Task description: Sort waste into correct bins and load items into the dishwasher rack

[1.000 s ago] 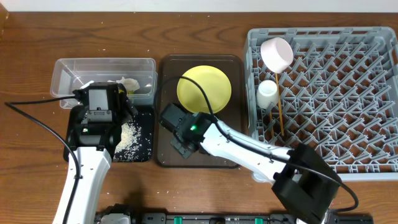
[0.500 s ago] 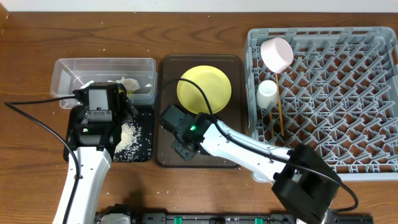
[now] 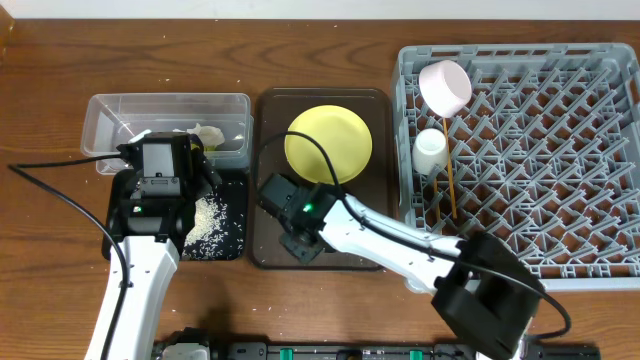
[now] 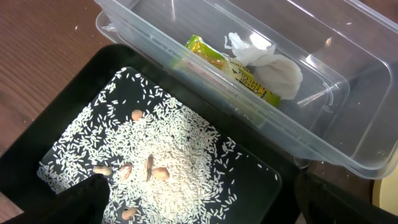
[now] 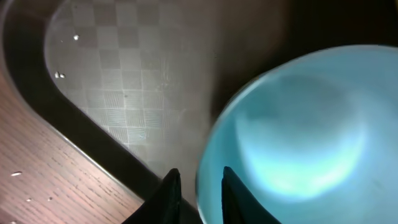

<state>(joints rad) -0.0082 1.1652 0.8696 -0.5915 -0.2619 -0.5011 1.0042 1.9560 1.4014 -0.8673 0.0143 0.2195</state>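
On the dark brown serving tray (image 3: 268,140), the light blue bowl (image 5: 292,137) sits under the right end effector (image 5: 199,182). Its narrowly parted jaws straddle the bowl's rim, but I cannot tell whether they pinch it. The yellow plate (image 3: 328,145) lies on the same tray. Beside it, the clear tub (image 4: 348,124) holds the green-and-yellow wrapper (image 4: 233,68) and crumpled tissue (image 4: 267,62). The black tray (image 4: 74,93), touching the tub, carries rice grains (image 4: 168,162) and a few tan bits. The left end effector (image 4: 199,183) hangs released above it. In the grey rack (image 3: 560,150) are the pink bowl (image 3: 446,85), white cup (image 3: 430,150) and chopsticks (image 3: 449,170).
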